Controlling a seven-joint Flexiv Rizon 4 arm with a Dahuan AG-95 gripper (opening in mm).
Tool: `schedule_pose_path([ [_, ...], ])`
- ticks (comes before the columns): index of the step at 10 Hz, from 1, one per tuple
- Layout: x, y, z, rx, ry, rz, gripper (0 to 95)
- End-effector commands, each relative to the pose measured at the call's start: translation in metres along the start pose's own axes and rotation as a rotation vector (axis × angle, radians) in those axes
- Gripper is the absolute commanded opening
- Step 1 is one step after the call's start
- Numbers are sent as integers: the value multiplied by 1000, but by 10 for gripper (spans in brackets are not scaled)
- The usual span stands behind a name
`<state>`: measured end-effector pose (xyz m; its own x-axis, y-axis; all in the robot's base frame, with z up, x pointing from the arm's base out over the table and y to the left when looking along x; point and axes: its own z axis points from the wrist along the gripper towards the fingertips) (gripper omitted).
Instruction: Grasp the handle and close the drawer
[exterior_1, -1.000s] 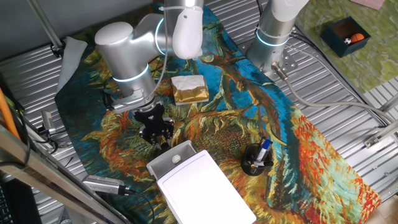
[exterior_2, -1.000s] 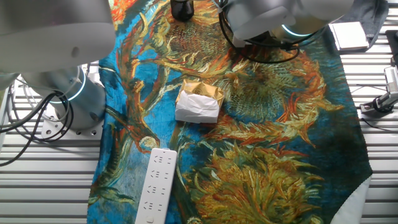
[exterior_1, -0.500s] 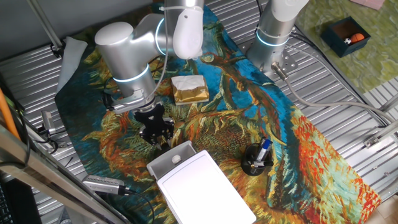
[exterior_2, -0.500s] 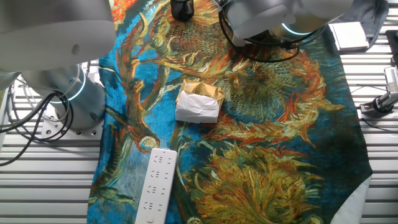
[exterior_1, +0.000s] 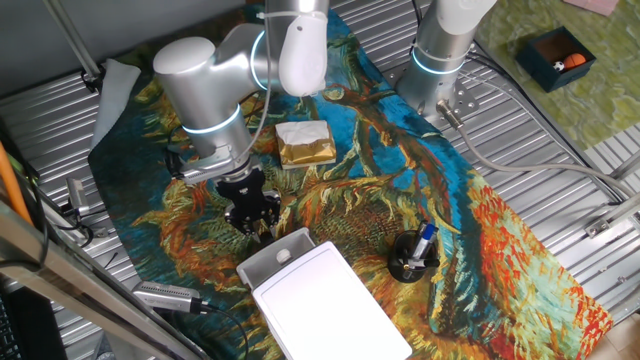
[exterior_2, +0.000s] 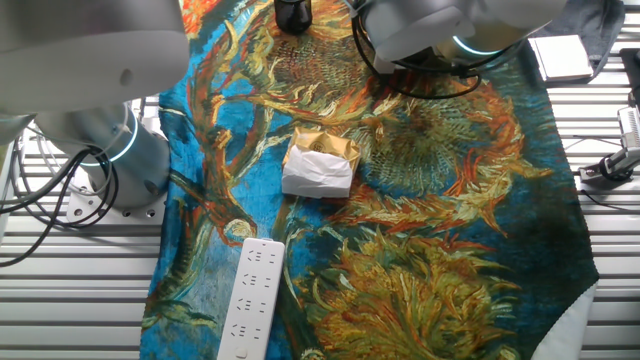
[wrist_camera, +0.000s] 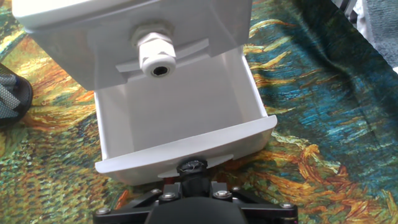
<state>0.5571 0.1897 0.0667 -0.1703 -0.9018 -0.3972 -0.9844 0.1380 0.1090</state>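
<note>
Nothing's budged in the last sec: gripper (exterior_1: 262, 226) still parked at the handle (wrist_camera: 193, 165), 6 o'clock in hand view. Drawer (wrist_camera: 180, 118) still pulled out of its box (exterior_1: 325, 300). Jaws are mostly closed. Push hasn't started, I'd say.

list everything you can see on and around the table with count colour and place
drawer: 1, white, pulled open from its box, empty inside
box: 1, white, flat-topped, near edge of the cloth
cable gland: 1, white, on the box face above the drawer
cloth: 1, blue, orange and yellow painting print, covering the table
block: 1, tan and white, mid-cloth
pen cup: 1, black mesh, holding a blue and white pen, right of the box
power strip: 1, white, on the cloth edge
small bin: 1, dark blue, off the cloth, something orange inside
arm: 1, silver
claw: 1, black, at the drawer front; fingers mostly closed
</note>
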Motion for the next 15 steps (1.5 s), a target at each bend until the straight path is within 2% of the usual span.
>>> schedule_pose_path([
  [1,-1,0,0,1,-3,3,0],
  [15,-11,2,2,3,-4,20,0],
])
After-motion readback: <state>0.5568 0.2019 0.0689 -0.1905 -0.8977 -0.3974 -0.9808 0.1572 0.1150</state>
